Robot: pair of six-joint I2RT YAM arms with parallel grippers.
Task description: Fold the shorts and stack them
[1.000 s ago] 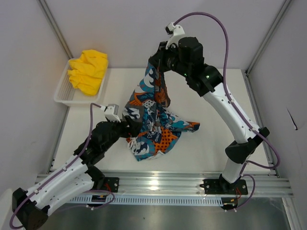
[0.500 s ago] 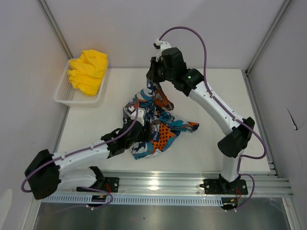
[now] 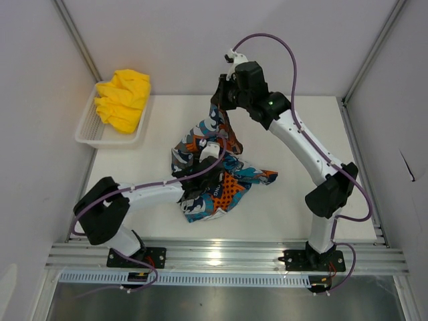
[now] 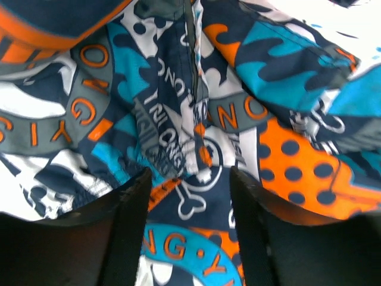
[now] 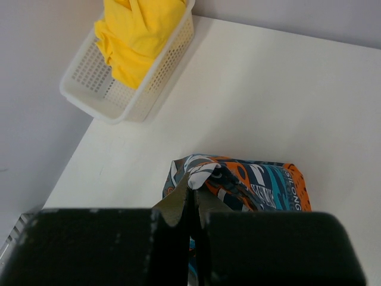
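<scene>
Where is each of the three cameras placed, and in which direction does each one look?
Top external: above and behind the arm bases, looking down at the table; both arms show.
Left wrist: close over the printed shorts; its two fingers show.
Right wrist: high up, looking down at the basket; its shut fingers pinch the printed shorts.
Shared: top and right wrist both show the yellow shorts.

One camera sits high above the near edge of the table [image 3: 287,207] and looks down on everything. The left wrist camera is very close to the printed shorts [image 4: 178,89] (they fill its view). The right wrist camera looks down from higher up, sharing those shorts and the basket [image 5: 161,71] with the top one.
</scene>
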